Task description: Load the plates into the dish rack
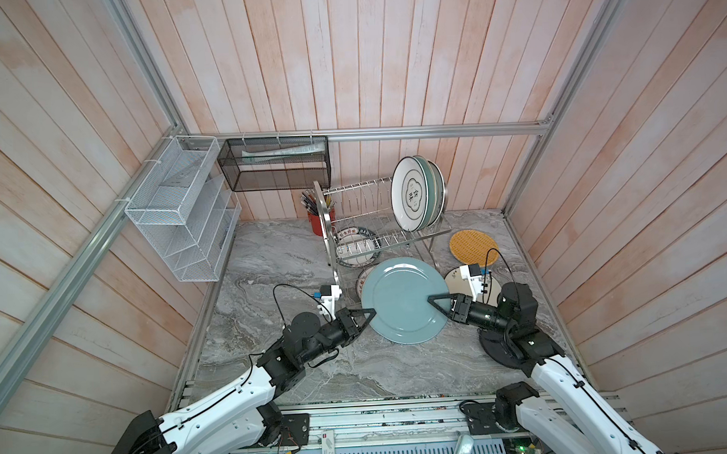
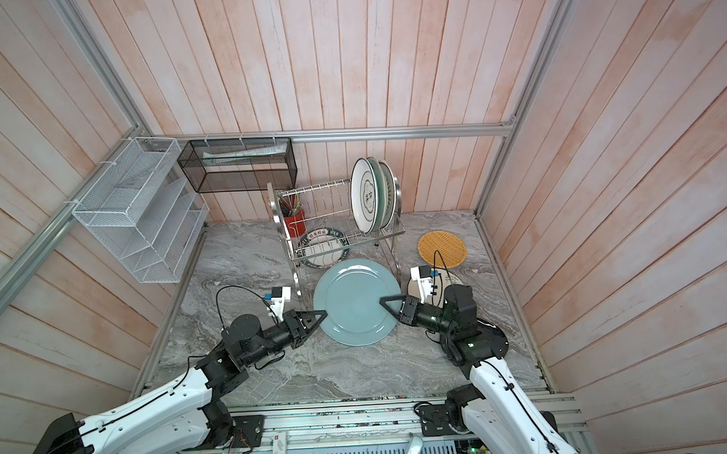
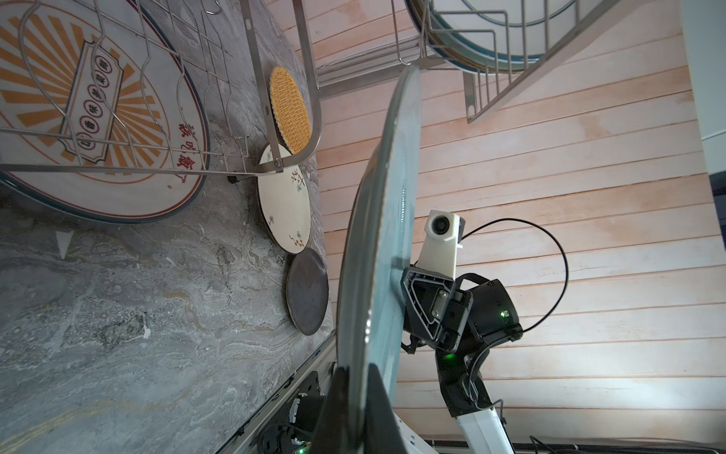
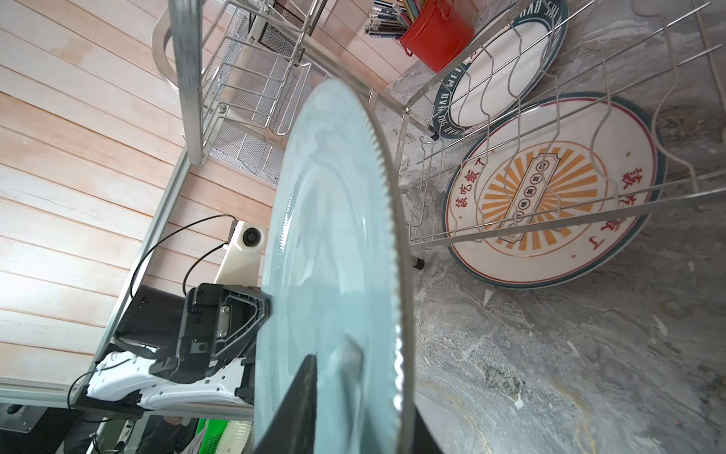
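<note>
Grey marble tabletop (image 1: 275,364), pink plank walls (image 1: 389,69). Left gripper (image 1: 371,313) is clamped on the left rim of the blue-grey plate (image 1: 398,306), which is raised off the marble tabletop just in front of the dish rack (image 1: 365,211). Right gripper (image 1: 433,300) straddles the opposite rim; a firm pinch cannot be confirmed. Step in hand: two-arm carry or handover. Next move, probably: secure the grip, open the left gripper, leave the plate to the right one.

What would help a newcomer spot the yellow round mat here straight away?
Find the shiny wire dish rack at the back of the marble table. Just right of its legs, lying flat, is the yellow woven disc. Only it has a basket weave; the cream floral plate nearby is smooth.
</note>
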Controlling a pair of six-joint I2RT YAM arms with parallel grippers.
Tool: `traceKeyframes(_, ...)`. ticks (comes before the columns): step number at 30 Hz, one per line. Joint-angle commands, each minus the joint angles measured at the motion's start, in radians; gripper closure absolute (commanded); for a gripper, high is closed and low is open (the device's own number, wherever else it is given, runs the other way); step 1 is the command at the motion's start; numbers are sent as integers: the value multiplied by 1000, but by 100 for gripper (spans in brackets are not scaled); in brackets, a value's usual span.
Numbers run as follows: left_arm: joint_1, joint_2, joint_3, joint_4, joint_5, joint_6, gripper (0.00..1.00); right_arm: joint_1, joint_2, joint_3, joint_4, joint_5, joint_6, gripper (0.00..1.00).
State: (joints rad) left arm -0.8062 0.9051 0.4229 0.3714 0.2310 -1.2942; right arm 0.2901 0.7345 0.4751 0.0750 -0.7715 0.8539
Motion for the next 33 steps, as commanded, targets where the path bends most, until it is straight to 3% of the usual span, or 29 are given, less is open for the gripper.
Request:
traceKeyframes(1,8,-23,50,117,0,18,100,10,-24,-12,34,-30,11,84)
traceKeyframes(3,9,-28,48,102,-7,25,100,11,-28,-10,27,-16,21,100)
traceKeyframes(7,13,-39,42,73,-5,48,99,11,-55,32,-66,74,10,100)
traceKeyframes(11,18,-95,31,-2,-40,81,28,-1,-60,76,-150,177,-18,100)
traceKeyframes(13,19,-146,32,-64,-70,120,8,-11,-59,97,-195,226,-36,100)
traceKeyframes(14,19,-180,33,-106,-88,140,3,-19,-64,110,-223,254,-49,100)
traceKeyframes(23,23,-434,134,-501,-232,426,0,-75,-177,258,-442,466,-133,100)
traceKeyframes(33,24,-454,287,-752,-450,757,0,-75,-200,528,-623,893,-257,100)
